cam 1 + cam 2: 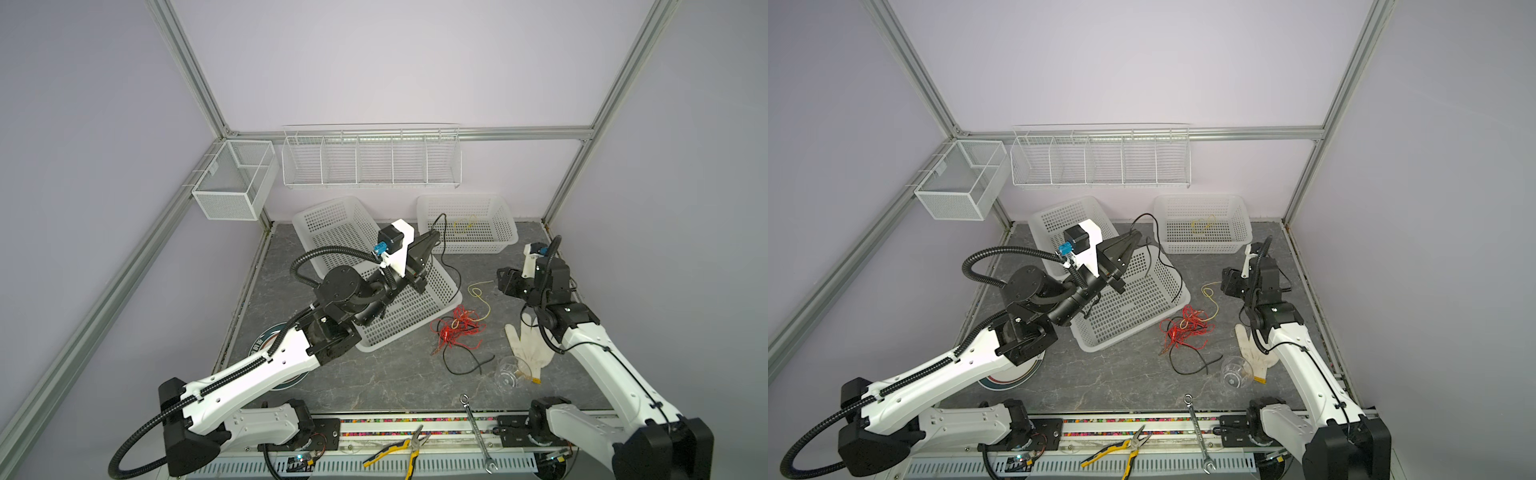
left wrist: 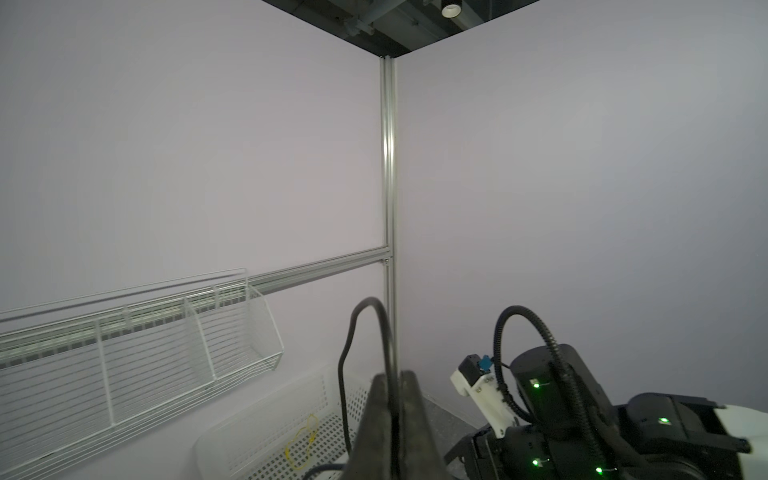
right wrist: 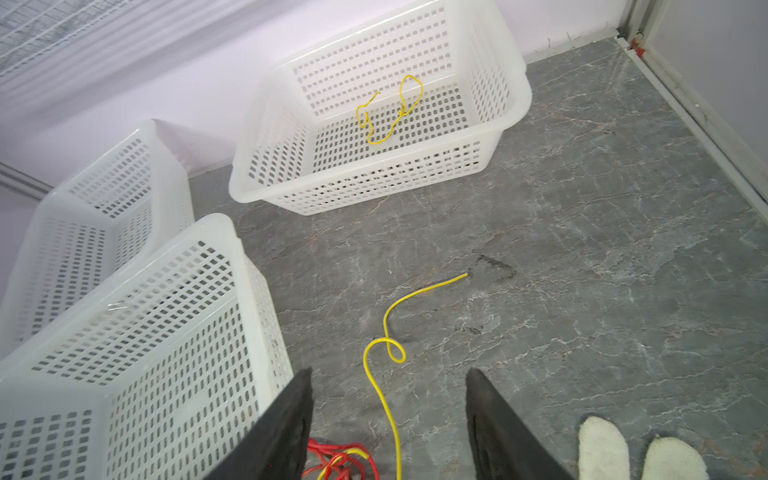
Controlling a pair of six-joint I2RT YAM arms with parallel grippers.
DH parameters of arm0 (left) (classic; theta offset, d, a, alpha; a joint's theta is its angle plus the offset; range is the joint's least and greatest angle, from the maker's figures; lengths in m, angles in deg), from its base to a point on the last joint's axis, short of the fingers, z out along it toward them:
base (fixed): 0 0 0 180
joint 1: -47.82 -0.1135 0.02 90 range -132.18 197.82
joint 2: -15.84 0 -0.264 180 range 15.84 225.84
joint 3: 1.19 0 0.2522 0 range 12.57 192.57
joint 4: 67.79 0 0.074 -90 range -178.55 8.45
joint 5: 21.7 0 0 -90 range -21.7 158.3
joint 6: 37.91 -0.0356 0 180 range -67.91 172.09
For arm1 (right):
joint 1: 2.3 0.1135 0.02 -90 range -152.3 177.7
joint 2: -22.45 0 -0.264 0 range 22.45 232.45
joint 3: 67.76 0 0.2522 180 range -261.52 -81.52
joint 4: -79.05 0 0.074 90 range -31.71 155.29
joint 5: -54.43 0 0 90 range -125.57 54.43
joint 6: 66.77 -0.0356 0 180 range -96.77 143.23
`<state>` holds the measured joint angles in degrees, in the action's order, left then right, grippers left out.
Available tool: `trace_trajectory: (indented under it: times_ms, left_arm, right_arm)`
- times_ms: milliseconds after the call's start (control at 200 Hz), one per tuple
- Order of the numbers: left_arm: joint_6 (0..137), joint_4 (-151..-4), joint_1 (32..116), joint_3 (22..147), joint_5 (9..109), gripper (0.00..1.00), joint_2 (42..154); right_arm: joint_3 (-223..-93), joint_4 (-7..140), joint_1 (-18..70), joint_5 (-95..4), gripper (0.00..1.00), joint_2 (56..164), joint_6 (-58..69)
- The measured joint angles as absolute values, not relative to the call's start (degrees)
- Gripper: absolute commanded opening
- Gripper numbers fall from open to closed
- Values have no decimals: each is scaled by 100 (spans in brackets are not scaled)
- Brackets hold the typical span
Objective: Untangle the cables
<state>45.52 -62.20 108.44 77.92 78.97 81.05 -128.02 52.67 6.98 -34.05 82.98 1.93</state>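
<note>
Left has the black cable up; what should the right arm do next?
Probably lower the right gripper and close on the yellow cable: it lies right under the open jaws, and the left gripper is shut on the black cable.

White baskets [image 1: 467, 249] stand at the table's [image 1: 374, 374] far side. Glove [image 1: 523, 345] and glass [image 1: 509, 372] lie right; pliers [image 1: 413, 444], wrench [image 1: 477, 432] near.

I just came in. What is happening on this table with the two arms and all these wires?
The robot is untangling cables. The left gripper, fingers shut, holds a black cable up in the air; the cable trails down toward the red tangle on the table. The right gripper hangs open over a loose yellow cable beside that tangle, gripping nothing. A second yellow cable already lies in the far basket.
</note>
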Motion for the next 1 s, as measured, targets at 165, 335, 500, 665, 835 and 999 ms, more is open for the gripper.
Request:
trace_trajectory:
  times_ms: [165,335,500,665,835,999]
  left_arm:
    - [4533,-6657,10696,7212,8844,0,7674]
    - [4791,-7035,10210,6233,9436,0,7279]
    - [5317,-7321,9598,5337,9556,0,7078]
    - [5617,-7472,9511,4797,9530,0,7054]
    - [5833,-7503,9509,4688,9458,0,7200]
    - [6039,-7437,9507,4688,9209,2,7600]
  right_arm:
    - [-12802,5155,868,-3506,61,8167,156]
    - [-12800,4963,1155,-3587,60,8191,95]
    - [-12690,4921,1380,-3585,60,8366,-14]
    - [-12413,4832,1393,-3329,60,8600,-215]
    - [-12234,4795,1393,-3080,60,8757,-347]
    - [-12214,4727,1393,-2907,59,8790,-375]
